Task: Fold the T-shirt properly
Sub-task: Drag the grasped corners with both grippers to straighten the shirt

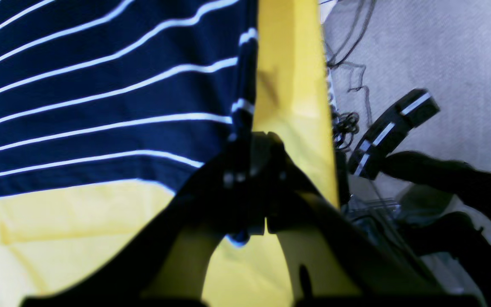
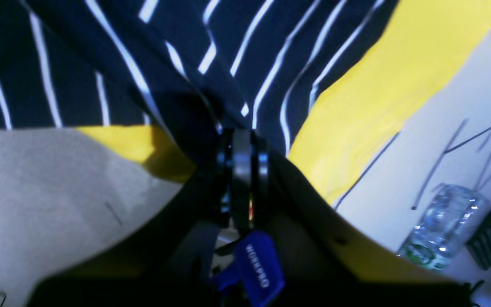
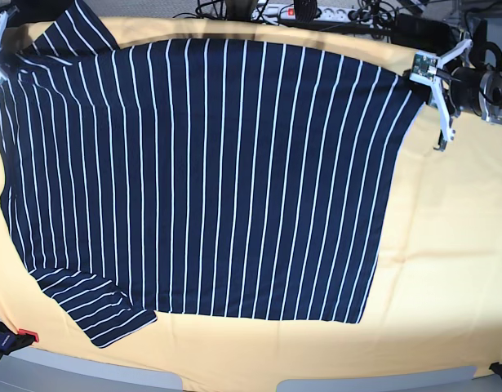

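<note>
Left gripper (image 1: 256, 187) & right gripper (image 2: 242, 170) — both clamped on far corners of the T-shirt (image 3: 210, 180) — fabric held taut, prob. for folding over yellow cloth (image 3: 446, 245).

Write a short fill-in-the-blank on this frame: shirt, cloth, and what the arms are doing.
1. The T-shirt is navy with thin ____ stripes.
2. It lies spread on a ____ cloth.
3. The left gripper has its jaws ____ on the shirt's edge.
4. In the right wrist view, a clear plastic ____ lies beyond the right gripper.

Missing words: white; yellow; shut; bottle
</note>
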You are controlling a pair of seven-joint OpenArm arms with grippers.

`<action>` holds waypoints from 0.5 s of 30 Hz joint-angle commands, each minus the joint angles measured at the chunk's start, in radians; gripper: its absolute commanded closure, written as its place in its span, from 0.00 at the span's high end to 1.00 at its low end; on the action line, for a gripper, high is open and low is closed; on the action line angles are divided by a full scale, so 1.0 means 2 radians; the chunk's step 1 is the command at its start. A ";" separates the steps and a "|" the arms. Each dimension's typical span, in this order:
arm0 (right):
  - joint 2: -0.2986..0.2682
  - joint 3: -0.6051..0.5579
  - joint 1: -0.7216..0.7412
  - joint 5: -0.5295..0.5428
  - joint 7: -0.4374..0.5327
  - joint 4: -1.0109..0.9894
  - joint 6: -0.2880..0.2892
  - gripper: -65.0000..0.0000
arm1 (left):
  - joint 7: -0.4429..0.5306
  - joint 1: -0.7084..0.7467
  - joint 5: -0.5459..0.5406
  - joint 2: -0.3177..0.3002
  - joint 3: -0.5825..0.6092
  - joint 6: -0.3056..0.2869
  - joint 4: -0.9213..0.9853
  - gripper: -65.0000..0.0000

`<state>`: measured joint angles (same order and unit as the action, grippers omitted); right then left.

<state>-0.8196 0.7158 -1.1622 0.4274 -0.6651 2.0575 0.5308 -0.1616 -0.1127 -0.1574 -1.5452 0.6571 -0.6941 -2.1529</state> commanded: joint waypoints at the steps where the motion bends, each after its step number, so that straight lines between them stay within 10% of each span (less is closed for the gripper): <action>1: -0.007 0.009 0.003 -0.004 0.004 0.005 -0.008 0.00 | 0.002 -0.013 -0.003 -0.004 -0.005 -0.002 -0.003 0.00; 10: -0.008 0.009 0.057 -0.004 0.066 0.001 -0.009 0.00 | -0.044 -0.029 -0.002 0.046 -0.005 0.001 0.006 0.00; 15: -0.008 -0.007 0.089 -0.002 0.096 -0.027 -0.008 0.00 | -0.047 -0.029 0.018 0.084 -0.005 0.054 0.043 0.00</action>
<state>-0.8196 0.6914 -0.9802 0.4225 -0.4889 1.9976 0.5251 -0.2630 -0.1585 -0.1139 -1.3560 0.6563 -0.5877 -2.0617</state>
